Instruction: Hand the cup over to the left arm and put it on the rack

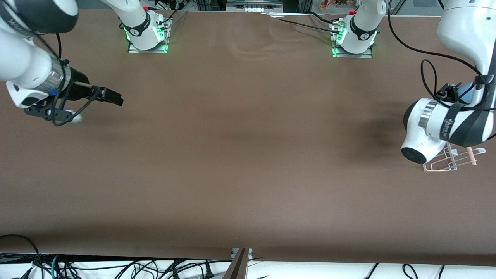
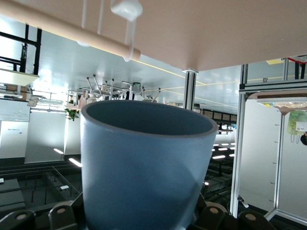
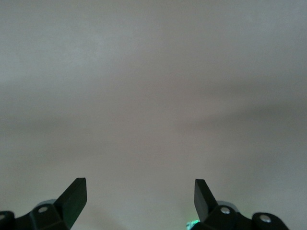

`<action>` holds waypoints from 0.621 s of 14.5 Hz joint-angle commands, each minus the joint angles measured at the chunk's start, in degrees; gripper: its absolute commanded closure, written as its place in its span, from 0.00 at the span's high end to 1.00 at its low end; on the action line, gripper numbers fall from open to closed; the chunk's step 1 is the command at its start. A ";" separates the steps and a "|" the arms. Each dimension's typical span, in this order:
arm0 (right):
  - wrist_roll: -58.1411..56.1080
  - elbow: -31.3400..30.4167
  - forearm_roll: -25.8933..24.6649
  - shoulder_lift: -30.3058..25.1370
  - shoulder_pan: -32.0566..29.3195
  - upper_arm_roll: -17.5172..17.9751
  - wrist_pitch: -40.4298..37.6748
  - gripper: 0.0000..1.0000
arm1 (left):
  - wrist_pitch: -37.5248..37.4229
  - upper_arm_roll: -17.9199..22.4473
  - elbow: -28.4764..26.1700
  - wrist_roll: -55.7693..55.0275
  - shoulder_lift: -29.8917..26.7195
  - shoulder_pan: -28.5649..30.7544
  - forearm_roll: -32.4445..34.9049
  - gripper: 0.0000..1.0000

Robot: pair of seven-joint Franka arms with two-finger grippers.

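My left gripper (image 2: 139,223) holds the cup (image 2: 144,167) tight, low on its sides, over the rack (image 1: 451,159) by the table's left-arm edge. It looks light and maybe slippery. My right gripper (image 3: 139,194) waits, wide open, empty.

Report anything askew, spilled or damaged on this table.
Nothing stands out. The left gripper holds the cup intact over the rack, which stands at the left arm's end of the table. The right gripper waits open over its own end. No spill or damage shows.

rack (image 1: 451,161) mostly hidden by left arm (image 1: 445,124), cup (image 2: 144,167) base cropped
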 commanded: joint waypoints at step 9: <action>-22.13 -9.67 -2.38 -6.98 -18.22 6.10 7.22 0.99 | 6.91 -0.53 -13.57 -9.59 -0.68 1.66 11.86 0.05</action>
